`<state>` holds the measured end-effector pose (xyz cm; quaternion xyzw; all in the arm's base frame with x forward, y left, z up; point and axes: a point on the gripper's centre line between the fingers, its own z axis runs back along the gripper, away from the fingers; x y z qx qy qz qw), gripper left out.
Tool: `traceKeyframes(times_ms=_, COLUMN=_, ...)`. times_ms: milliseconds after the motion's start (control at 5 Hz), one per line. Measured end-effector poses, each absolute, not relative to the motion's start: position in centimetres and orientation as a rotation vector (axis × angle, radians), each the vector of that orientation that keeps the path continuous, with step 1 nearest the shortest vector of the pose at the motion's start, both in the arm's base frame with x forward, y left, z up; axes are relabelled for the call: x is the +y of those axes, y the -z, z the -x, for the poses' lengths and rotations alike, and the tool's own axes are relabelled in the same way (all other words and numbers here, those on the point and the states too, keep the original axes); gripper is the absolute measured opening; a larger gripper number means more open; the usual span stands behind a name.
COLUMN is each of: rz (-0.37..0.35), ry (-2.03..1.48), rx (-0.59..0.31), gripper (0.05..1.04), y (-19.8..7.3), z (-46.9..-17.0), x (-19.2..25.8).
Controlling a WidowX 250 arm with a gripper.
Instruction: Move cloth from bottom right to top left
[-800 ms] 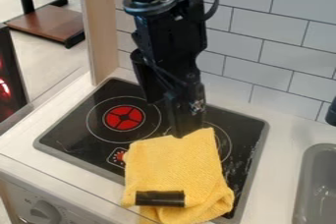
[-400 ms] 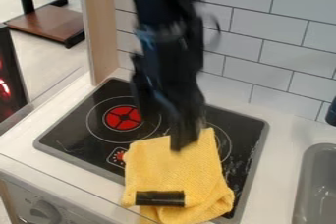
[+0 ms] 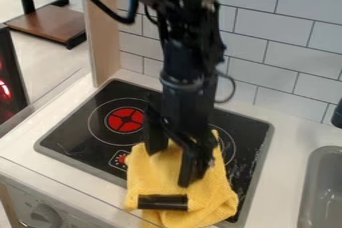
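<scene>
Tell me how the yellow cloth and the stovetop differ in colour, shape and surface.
The cloth is plain yellow, while the stovetop is black with a grey border and red markings. The cloth is rumpled with an uneven outline; the stovetop is flat and straight-sided. The cloth has a nubby weave, whereas the stovetop looks glossy. Both lie partly beneath the open gripper.

Glossy black cooktop [image 3: 70,134] with a red burner disc [image 3: 117,122], center of frame, set in a white tabletop [image 3: 284,157]. White rectangular wall tiles [image 3: 277,17], upper right. Gray sink [image 3: 314,182], lower right. Round gray knob [image 3: 45,216], lower left.
</scene>
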<state>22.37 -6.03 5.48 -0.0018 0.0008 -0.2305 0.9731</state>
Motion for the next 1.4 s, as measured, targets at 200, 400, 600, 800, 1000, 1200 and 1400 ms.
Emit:
traceKeyframes(times_ms=200, rz=0.004, ry=0.475, rx=0.016, gripper=1.000, y=-4.3, z=-21.9, x=-6.0)
traceKeyframes(times_ms=400, rz=0.045, ry=0.509, rx=0.007, gripper=1.000, y=-3.3, z=-22.0, x=-6.6)
traceKeyframes(times_ms=600, rz=0.057, ry=0.507, rx=-0.034, gripper=1.000, y=-2.9, z=-22.4, x=-6.6)
traceKeyframes(times_ms=800, rz=0.063, ry=0.495, rx=-0.049, gripper=1.000, y=-2.8, z=-22.8, x=-6.5)
traceKeyframes(times_ms=1000, rz=0.069, ry=0.477, rx=-0.060, gripper=0.999, y=-2.8, z=-23.7, x=-6.2)
traceKeyframes(times_ms=1200, rz=0.069, ry=0.464, rx=-0.069, gripper=0.999, y=-2.7, z=-25.2, x=-6.1)
traceKeyframes(times_ms=1400, rz=0.062, ry=0.468, rx=-0.085, gripper=0.999, y=-2.6, z=-26.9, x=-6.3)
